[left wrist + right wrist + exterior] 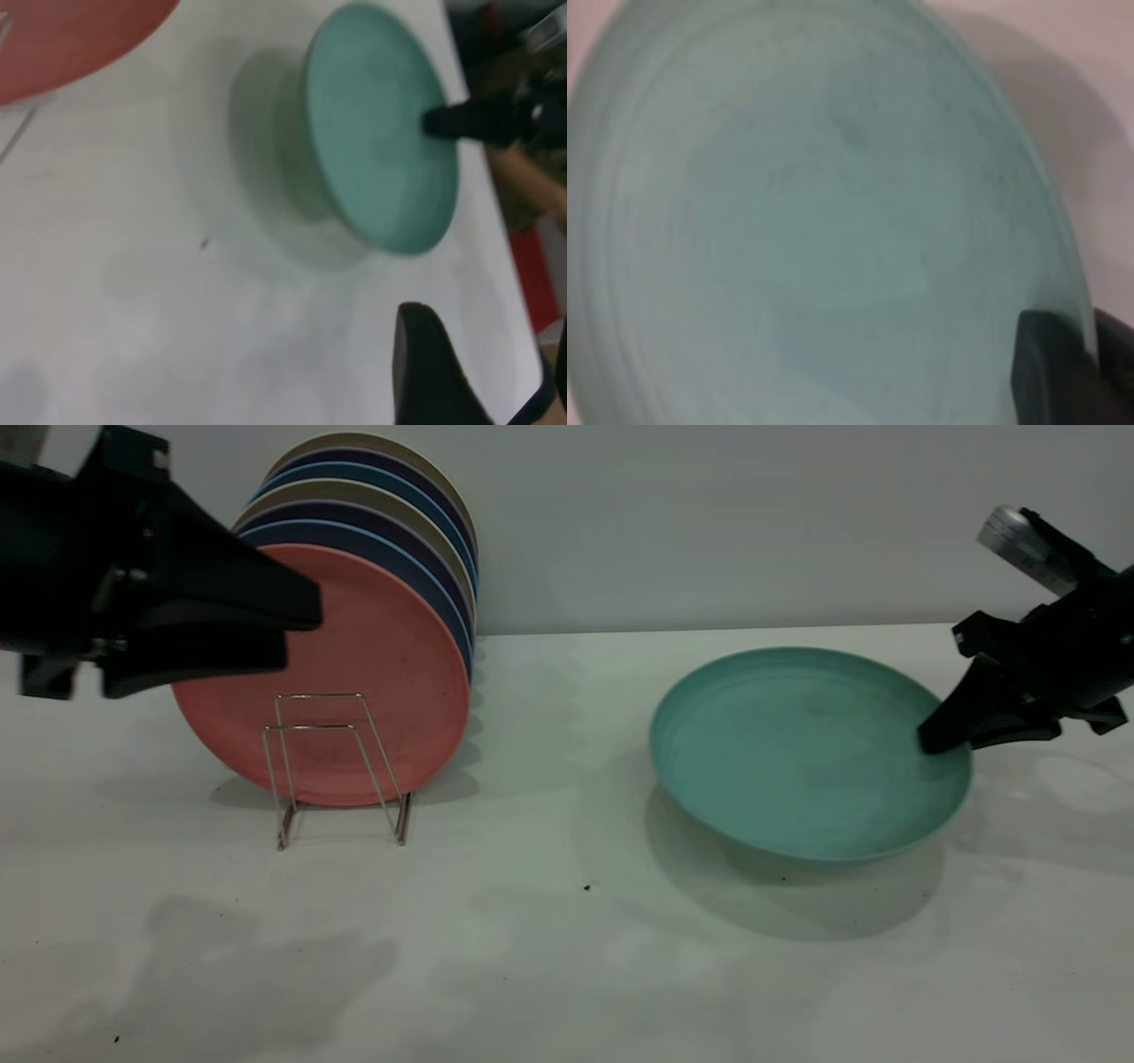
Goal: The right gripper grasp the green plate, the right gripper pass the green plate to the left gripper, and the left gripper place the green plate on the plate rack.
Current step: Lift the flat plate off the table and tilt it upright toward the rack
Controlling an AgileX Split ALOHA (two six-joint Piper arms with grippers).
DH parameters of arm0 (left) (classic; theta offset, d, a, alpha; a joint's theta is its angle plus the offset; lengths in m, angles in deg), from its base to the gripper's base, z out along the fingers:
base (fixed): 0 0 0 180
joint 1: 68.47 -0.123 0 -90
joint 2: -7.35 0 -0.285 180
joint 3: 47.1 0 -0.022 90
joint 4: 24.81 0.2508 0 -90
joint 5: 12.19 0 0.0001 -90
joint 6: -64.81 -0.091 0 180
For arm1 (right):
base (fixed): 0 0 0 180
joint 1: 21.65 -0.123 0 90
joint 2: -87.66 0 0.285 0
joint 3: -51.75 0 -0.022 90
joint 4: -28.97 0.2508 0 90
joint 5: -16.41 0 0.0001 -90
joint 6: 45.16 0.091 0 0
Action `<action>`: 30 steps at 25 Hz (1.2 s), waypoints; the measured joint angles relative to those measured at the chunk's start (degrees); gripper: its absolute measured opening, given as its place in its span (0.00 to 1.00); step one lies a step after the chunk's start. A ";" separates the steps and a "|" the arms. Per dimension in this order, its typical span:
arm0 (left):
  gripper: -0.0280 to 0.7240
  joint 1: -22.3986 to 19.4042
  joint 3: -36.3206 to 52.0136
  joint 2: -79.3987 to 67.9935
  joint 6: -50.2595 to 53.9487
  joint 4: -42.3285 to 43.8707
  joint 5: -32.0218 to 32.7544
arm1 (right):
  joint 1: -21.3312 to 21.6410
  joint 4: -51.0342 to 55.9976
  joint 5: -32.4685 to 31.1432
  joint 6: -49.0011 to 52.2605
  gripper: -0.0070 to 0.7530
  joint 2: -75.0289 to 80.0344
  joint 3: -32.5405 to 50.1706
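Note:
The green plate [797, 753] is held a little above the table right of centre, tilted, with its shadow under it. My right gripper [932, 740] is shut on the plate's right rim, one finger over the inner face and one behind it. The right wrist view shows the rim between the fingers [1050, 376] and the plate [815, 230] filling the picture. My left gripper [297, 638] hovers open and empty at the upper left, in front of the racked plates. The left wrist view shows the plate [372, 168] and the right gripper [443, 122] far off. The wire plate rack [337, 771] stands at the left.
A salmon-pink plate [372, 655] stands upright at the front of the rack, with several dark blue and beige plates [416, 540] behind it. Two front wire loops of the rack hold nothing. The white table [549, 957] spreads between rack and green plate.

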 joint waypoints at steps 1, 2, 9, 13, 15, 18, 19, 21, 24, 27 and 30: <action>0.53 0.00 -0.29 -1.46 -1.52 -1.23 0.91 | -0.77 0.00 -0.32 -0.07 0.03 0.00 0.00; 0.53 0.00 -0.71 -2.75 -2.22 -1.81 1.75 | -1.70 0.00 -0.80 -0.14 0.03 0.00 0.00; 0.53 0.00 -4.34 -11.92 -3.26 -2.77 5.29 | -8.17 1.48 -2.76 -0.44 0.03 -1.29 0.00; 0.53 0.00 -5.47 -14.31 -3.26 -2.77 5.39 | -10.64 2.50 -4.71 -0.82 0.03 -3.75 0.00; 0.53 0.00 -5.88 -14.71 -3.26 -2.70 5.39 | -11.76 3.44 -5.97 -0.87 0.03 -4.70 0.00; 0.53 0.00 -6.01 -14.94 -3.26 -2.76 5.44 | -13.45 4.91 -7.52 -0.87 0.03 -5.48 0.00; 0.53 0.00 -6.05 -14.94 -3.26 -2.76 5.44 | -14.09 5.42 -7.87 -0.87 0.03 -5.54 0.00; 0.53 0.00 -6.05 -14.94 -3.26 -2.76 5.44 | -15.27 6.08 -8.53 -0.93 0.03 -5.54 0.00; 0.53 0.00 -6.05 -14.94 -3.26 -2.76 5.44 | -17.09 8.05 -9.29 -1.62 0.03 -5.54 0.00; 0.53 0.00 -6.05 -14.94 -3.26 -2.76 5.24 | -18.65 10.34 -10.66 -2.73 0.03 -5.54 0.00; 0.52 0.00 -6.05 -14.94 -3.26 -2.76 5.29 | -19.89 14.11 -13.14 -4.42 0.04 -5.54 0.00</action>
